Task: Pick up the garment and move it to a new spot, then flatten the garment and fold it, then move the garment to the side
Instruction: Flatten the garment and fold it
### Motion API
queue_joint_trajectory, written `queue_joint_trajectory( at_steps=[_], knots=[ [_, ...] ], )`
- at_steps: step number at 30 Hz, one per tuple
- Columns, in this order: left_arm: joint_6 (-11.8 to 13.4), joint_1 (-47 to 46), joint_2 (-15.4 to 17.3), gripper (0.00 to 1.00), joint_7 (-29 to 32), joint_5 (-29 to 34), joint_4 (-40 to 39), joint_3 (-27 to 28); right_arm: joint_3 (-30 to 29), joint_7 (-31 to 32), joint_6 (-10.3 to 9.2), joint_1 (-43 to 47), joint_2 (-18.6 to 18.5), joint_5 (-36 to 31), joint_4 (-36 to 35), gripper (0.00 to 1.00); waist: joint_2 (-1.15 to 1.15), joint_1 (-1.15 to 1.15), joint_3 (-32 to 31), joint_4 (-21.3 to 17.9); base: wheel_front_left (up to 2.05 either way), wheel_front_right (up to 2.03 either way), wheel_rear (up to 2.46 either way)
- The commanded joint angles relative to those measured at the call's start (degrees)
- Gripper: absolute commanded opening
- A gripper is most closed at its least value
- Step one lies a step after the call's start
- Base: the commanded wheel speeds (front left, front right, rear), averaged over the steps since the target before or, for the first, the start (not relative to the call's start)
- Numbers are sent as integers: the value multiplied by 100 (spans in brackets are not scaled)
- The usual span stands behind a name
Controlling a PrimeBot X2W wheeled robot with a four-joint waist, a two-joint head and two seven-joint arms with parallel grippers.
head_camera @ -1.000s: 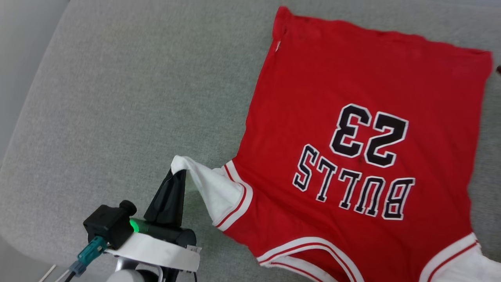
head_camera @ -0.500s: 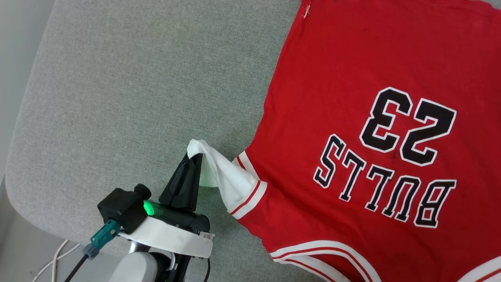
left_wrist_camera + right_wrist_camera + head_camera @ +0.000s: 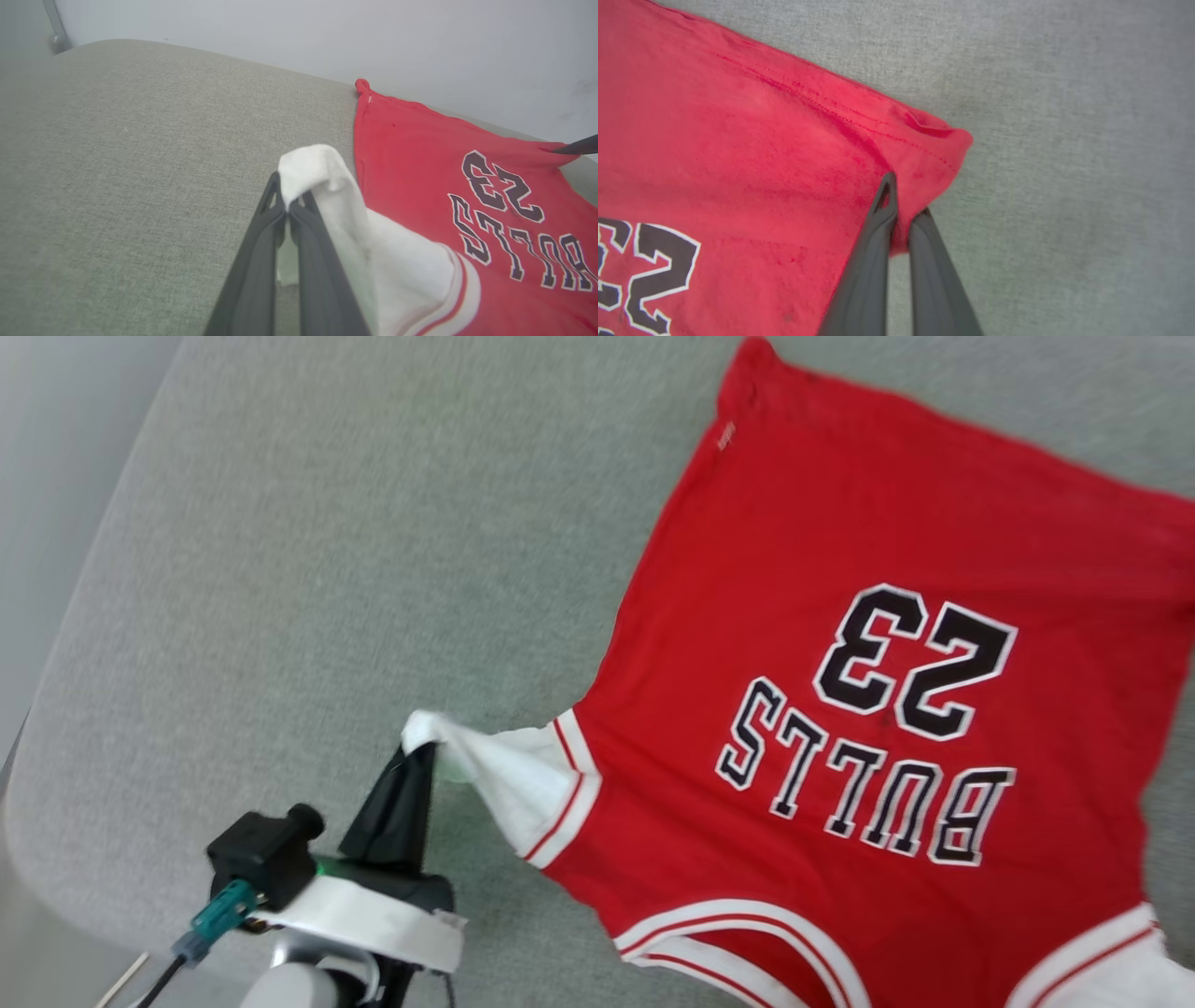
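**A:** What is being counted in the head view?

**B:** One garment (image 3: 887,709) is being shown, lying spread toward the right of one grey cushion (image 3: 327,569), with its print facing up and reading upside down. One white sleeve (image 3: 509,784) is being pinched at its tip by the left gripper (image 3: 422,753). The two dark fingers are being pressed together on the cloth, and the sleeve tip is being held raised off the cushion. A second sleeve (image 3: 1134,980) is being cut off at the lower right corner. One teal plug (image 3: 217,917) is being seen beside the wrist.

**A:** What is being added by the left wrist view?

**B:** A plain pale wall (image 3: 327,37) is being shown beyond the cushion's rounded edge. The cushion's weave is being shown as coarse and flecked. The sleeve is being draped over one finger as soft, thick white cloth, with red and white stripes where it meets the red body.

**A:** And by the right wrist view?

**B:** The right gripper (image 3: 901,205) is being shown clamped on one red corner of the garment's hem (image 3: 924,140). A fold of cloth is being squeezed between the two slim, tapered fingers. A line of stitching is being made out along the hem. Part of the black, white-edged print is being shown at the lower left.
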Motion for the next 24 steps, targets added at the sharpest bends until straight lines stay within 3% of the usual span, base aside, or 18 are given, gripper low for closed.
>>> queue_joint_trajectory(
  at_steps=[1, 6, 14, 20, 24],
  knots=[
    [57, 93, 69, 0, 5, -30, 39, 86, 84, 19, -4, 166, -105, 82, -171, 0, 0, -1, -402, -327, 0, 0, 0],
    [250, 352, 258, 0, 51, -139, 168, 392, 387, 127, -4, 919, -291, 419, -817, 0, 0, -1, -864, -795, 0, 0, 0],
    [491, 709, 521, 0, 127, -298, 213, 811, 241, 233, -4, 2505, -297, 795, -1918, 0, 0, -1, -1276, -1447, 0, 0, 0],
    [610, 1000, 650, 0, 283, -376, 196, 934, -32, 115, -4, 4158, 15, 880, -2693, 0, 0, -1, -1537, -1857, 0, 0, 0],
    [627, 1144, 700, 0, 409, -391, 165, 879, -130, -59, -4, 5103, 460, 878, -2862, 0, 0, -1, -1631, -2057, 0, 0, 0]
  ],
)
